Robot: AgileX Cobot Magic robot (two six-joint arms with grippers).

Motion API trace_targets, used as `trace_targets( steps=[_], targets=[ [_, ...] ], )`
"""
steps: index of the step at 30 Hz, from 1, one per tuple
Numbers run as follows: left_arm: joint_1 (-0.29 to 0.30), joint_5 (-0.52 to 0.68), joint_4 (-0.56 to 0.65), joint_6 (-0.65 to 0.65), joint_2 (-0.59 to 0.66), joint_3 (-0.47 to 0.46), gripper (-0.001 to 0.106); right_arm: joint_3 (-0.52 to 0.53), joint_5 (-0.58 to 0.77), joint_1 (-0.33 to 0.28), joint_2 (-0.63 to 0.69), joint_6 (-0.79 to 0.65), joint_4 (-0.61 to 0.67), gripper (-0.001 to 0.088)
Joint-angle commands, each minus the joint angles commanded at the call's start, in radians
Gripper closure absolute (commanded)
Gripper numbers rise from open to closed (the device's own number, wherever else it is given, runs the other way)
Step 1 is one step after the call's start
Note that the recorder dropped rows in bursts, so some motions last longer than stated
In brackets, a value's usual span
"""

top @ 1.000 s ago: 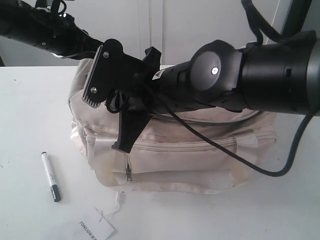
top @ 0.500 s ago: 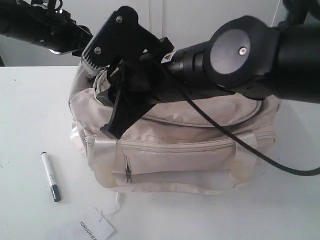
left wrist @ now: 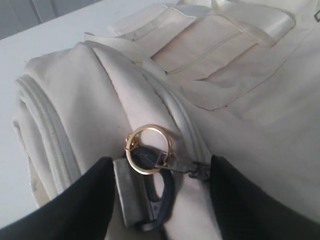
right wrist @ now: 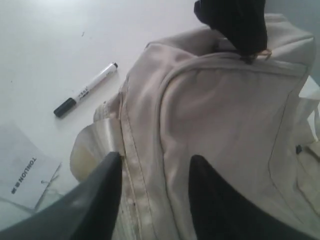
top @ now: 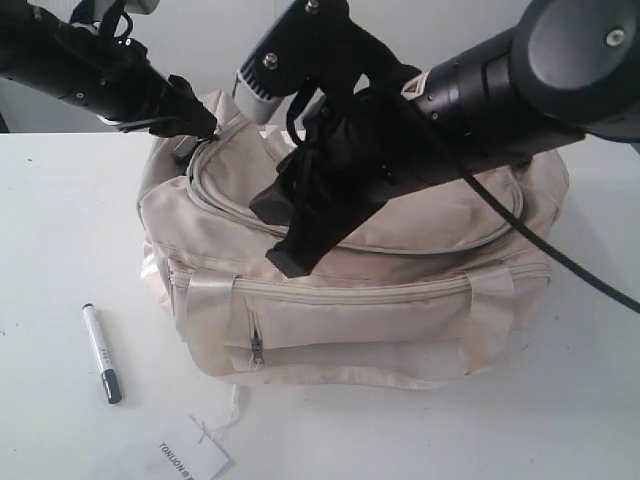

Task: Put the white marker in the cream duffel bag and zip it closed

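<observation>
Left wrist view: the left jaws are shut near a gold ring [left wrist: 148, 149] and a grey metal tab [left wrist: 131, 192] at one end of the cream duffel bag [left wrist: 240, 100]. They pinch nothing. The right jaws are partly open and empty, hanging just above the bag's top panel near its front edge. The white marker [top: 101, 353] lies on the tabletop [top: 60, 220] outside the bag, off its front left corner, near a paper tag [top: 190, 458].
</observation>
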Motion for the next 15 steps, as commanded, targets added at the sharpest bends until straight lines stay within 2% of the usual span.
trace_targets(
  steps=[7,15],
  targets=[
    [0.0,0.081,0.08,0.002,-0.1,0.0,0.045,0.0,0.074,-0.003,-0.011,0.204,-0.099,0.0453],
    [0.0,0.183,0.086,0.033,-0.16,0.0,0.045,0.0,0.173,-0.073,-0.032,0.246,-0.108,0.0454]
  ],
)
